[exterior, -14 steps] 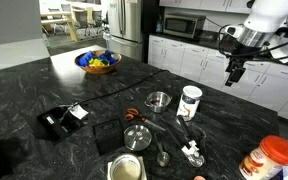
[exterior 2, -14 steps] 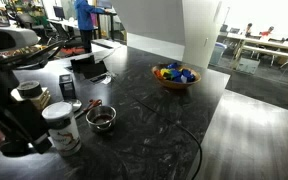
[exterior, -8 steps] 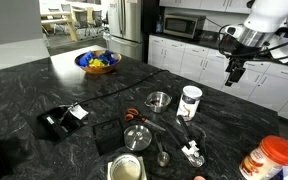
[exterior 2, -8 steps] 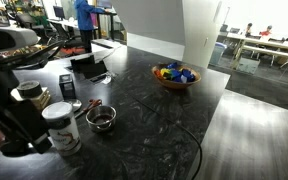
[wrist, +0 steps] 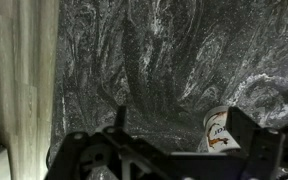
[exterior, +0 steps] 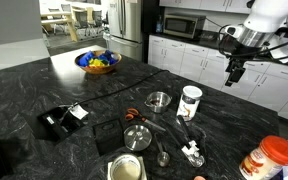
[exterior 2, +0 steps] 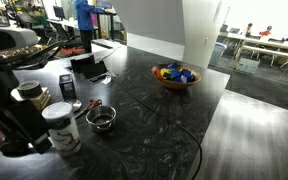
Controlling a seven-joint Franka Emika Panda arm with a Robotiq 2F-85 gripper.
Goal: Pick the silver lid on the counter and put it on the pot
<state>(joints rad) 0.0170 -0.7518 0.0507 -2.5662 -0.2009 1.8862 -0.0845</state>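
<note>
- The gripper (exterior: 234,74) hangs in the air, higher than the white jar (exterior: 190,102) and well off to its picture-right side in an exterior view, touching nothing.
- In the wrist view the gripper (wrist: 176,120) is spread wide with nothing between its fingers (wrist: 119,118). The white jar (wrist: 216,130) shows just inside one finger, far below on the dark marbled counter (wrist: 164,50).
- The pot (exterior: 158,101) stands uncovered on the counter (exterior: 44,90), just beside the white jar on its picture-left side. In an exterior view from another angle the pot (exterior 2: 101,118) again sits next to the jar (exterior 2: 62,128).
- The silver lid (exterior: 136,137) lies on the counter, picture-left of the white jar and nearer the camera. It is farther from the jar than the pot is, apart from both, and well away from the gripper.
- The measuring spoons (exterior: 191,150) lie near the white jar, in front of it toward the camera.
- A metal container (exterior: 127,170) sits at the bottom edge, beyond the lid as seen from the jar.
- A black box (exterior: 62,121) rests well to the picture-left of the jar.
- An orange-brown bowl (exterior: 97,62) of coloured items stands far behind the jar, toward picture-left; it also shows in the other angle (exterior 2: 172,75).
</note>
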